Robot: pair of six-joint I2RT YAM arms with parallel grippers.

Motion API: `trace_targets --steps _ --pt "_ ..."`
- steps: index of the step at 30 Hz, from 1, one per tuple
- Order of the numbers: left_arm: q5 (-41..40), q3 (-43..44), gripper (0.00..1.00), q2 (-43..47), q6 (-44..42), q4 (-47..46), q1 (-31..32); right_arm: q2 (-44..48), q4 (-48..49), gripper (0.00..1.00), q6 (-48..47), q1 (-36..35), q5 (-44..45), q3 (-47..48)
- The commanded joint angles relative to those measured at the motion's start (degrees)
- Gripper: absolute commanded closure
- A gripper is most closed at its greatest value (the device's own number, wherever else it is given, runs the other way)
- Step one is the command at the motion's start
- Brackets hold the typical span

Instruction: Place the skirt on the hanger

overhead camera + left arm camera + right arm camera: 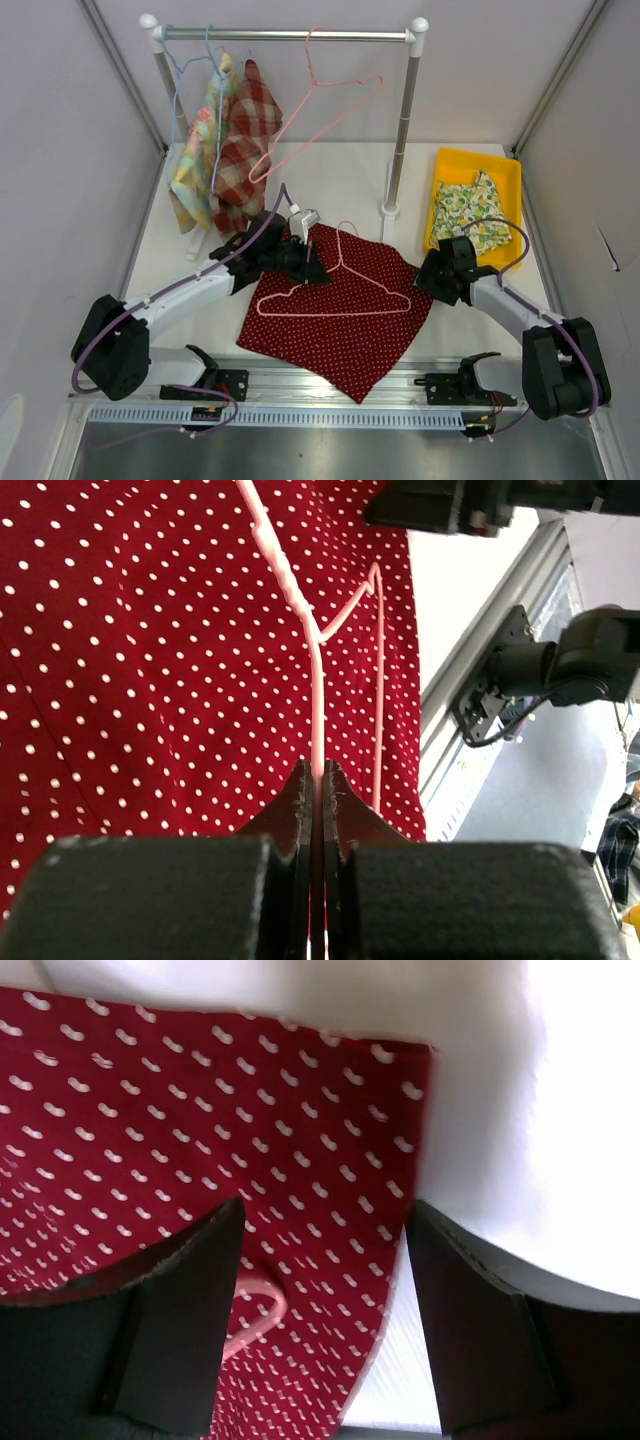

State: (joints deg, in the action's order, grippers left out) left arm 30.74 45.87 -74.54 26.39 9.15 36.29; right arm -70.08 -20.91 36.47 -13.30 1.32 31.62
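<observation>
**Top view.** We noted the left gripper (312, 262) over the upper left part of the skirt (345, 330), its jaws pressed together on the wire of the pink hanger (335, 297). The hanger was held above the skirt, hook pointing away from the arm bases. The red, white-dotted skirt lay spread on the white table (480, 335), mid-front, with one corner reaching the near edge. The right gripper (428, 275) sat low at the skirt's right corner; we could not tell contact from here. Behind stood a clothes rail (290, 35) carrying a plaid garment (245, 140) and a spare hanger (320, 110). A yellow bin (455, 165) at the right rear held a patterned cloth (470, 210). Pale walls (60, 150) closed in both sides and the back.

**Left wrist view.** We saw both fingers (290, 810) clamped tight on the hanger wire, which ran straight out from between them across the dotted cloth. Bare table showed at the right.

**Right wrist view.** We found the fingers (190, 1290) spread wide and holding nothing. The skirt's edge ran between them, one finger over cloth, the other over bare table. A rounded hanger end showed beside the cloth-side finger. Whether the pads touched the cloth, we could not tell.
</observation>
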Motion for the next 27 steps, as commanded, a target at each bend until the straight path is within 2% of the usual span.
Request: trace_targets --steps 1,2,3,4,6,7,11,17,21,23,24,26,27 --pt "2.22 -0.07 1.0 3.52 -1.78 1.49 0.09 -3.91 4.37 0.35 2.38 -1.46 3.16 -0.94" --pt "2.3 -0.34 1.0 4.14 -1.78 1.84 0.09 -6.36 4.82 0.43 2.12 -1.64 3.42 0.19" --pt "2.31 -0.77 1.0 4.49 -1.78 1.75 0.09 -7.51 4.3 0.7 1.85 -1.73 3.77 1.24" --pt "2.48 -1.3 1.0 4.84 -1.52 1.49 0.09 -8.48 3.86 0.8 1.33 -1.82 4.3 2.65" --pt "2.39 -1.39 1.0 5.72 -1.52 1.75 0.09 -9.11 1.06 0.93 0.36 -2.17 4.83 7.48" --pt "2.31 -1.57 1.0 5.81 -1.69 2.01 0.09 -8.84 -0.18 0.94 -0.16 -2.52 5.96 9.41" --pt "2.13 -2.01 1.0 5.9 -1.43 1.4 0.01 -10.15 -7.21 0.95 -3.76 -6.11 10.79 23.36" --pt "2.74 -2.1 1.0 4.23 -0.99 -0.53 0.09 -14.29 -12.23 0.93 -8.51 -7.09 13.62 33.06" --pt "4.32 -2.01 1.0 3.35 -0.47 -2.99 -0.08 -18.15 -11.45 0.89 -11.06 -3.15 12.22 37.2" --pt "6.6 -2.71 1.0 2.91 0.41 -7.11 -0.08 -21.84 -11.35 0.87 -12.56 -1.74 10.9 40.0" --pt "7.22 -3.41 1.0 2.91 1.81 -11.13 0.0 -22.81 -11.35 0.85 -13.0 -0.86 10.55 40.8" --pt "9.58 -5.07 1.0 2.3 2.96 -14.58 0.09 -24.66 -10.82 0.75 -14.14 -0.5 10.11 41.86" --pt "10.21 -5.87 1.0 2.21 4.53 -16.77 0.27 -24.84 -11.08 0.61 -14.32 -0.5 9.93 42.12"
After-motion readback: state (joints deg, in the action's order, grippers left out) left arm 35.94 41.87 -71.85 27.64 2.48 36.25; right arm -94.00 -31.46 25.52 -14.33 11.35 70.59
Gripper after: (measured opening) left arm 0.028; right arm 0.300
